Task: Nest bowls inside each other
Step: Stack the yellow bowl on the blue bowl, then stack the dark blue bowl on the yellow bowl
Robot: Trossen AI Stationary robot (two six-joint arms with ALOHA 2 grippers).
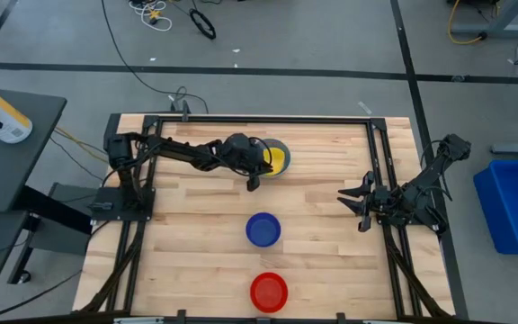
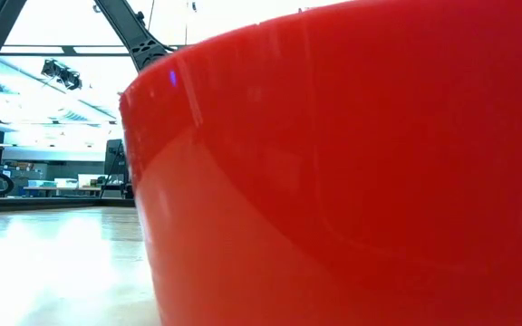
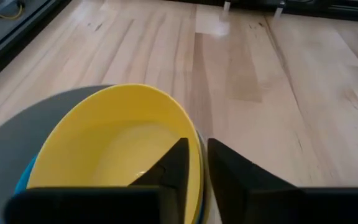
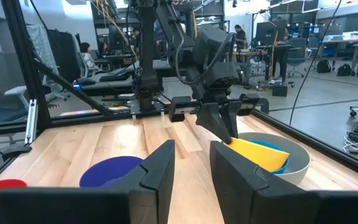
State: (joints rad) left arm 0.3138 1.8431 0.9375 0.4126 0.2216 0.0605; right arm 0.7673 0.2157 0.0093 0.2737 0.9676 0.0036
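Wooden table (image 1: 196, 202), left jaws (image 3: 194, 163) narrowly parted astride yellow bowl (image 3: 114, 143) rim, right jaws (image 4: 191, 163) spread, empty.

My two arms: matte black, jointed links with exposed black cabling. My left gripper (image 4: 229, 127) and right gripper (image 1: 360, 205): flat, wedge-shaped black fingers (image 3: 166, 174), unmarked.

3 bowls (image 1: 277, 158) nest at the table's (image 1: 331, 193) far side; 2 bowls (image 1: 263, 229) sit apart nearer.
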